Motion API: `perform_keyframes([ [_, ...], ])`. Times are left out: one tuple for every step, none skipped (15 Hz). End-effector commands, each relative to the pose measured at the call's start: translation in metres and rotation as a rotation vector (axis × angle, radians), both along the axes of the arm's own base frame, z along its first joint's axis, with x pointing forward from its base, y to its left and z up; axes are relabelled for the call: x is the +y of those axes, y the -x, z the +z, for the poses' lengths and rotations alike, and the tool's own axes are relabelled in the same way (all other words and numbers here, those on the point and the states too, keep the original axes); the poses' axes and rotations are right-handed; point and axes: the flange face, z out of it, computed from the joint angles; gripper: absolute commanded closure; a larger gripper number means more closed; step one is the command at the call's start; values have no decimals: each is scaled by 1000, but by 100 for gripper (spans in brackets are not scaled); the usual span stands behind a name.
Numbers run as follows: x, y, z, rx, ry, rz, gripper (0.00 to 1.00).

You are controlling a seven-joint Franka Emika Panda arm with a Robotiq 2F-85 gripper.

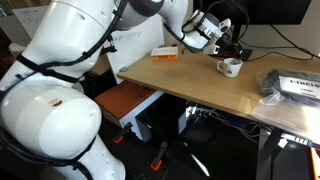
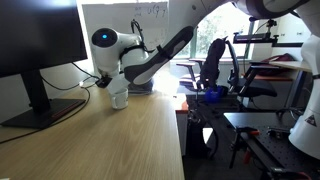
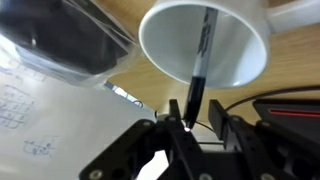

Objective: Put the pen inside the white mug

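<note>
The white mug [image 3: 165, 40] fills the top of the wrist view, seen from above. The pen [image 3: 201, 60], a thin dark stick, stands tilted inside it, with its upper end over the rim and between my fingers. My gripper [image 3: 195, 114] is right above the mug. Its fingers are apart, with a gap showing beside the pen. In both exterior views the mug [image 1: 231, 67] [image 2: 119, 98] stands on the wooden desk with my gripper [image 1: 226, 46] [image 2: 111, 82] just over it. The pen is too small to make out in the second one.
A flat orange-and-white box [image 1: 165, 55] lies on the desk behind the mug. A dark packaged item [image 1: 295, 85] lies near the desk's edge. A monitor [image 2: 40, 40] on a black stand is close to the mug. A clear bag [image 3: 60, 40] lies beside the mug.
</note>
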Motion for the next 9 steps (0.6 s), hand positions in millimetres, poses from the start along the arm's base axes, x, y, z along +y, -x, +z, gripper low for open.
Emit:
perform_keyframes([
  [1, -4, 26, 9, -44, 49, 30],
  [4, -3, 37, 26, -78, 61, 22],
  [10, 1, 50, 52, -124, 89, 15],
  [17, 4, 62, 77, -175, 121, 8],
  [23, 6, 74, 94, -207, 158, 1],
  [28, 9, 85, 120, -242, 189, 0],
  [33, 12, 93, 150, -274, 217, 0],
  [38, 16, 100, 186, -302, 247, 0],
  [41, 21, 103, 232, -328, 267, 0],
])
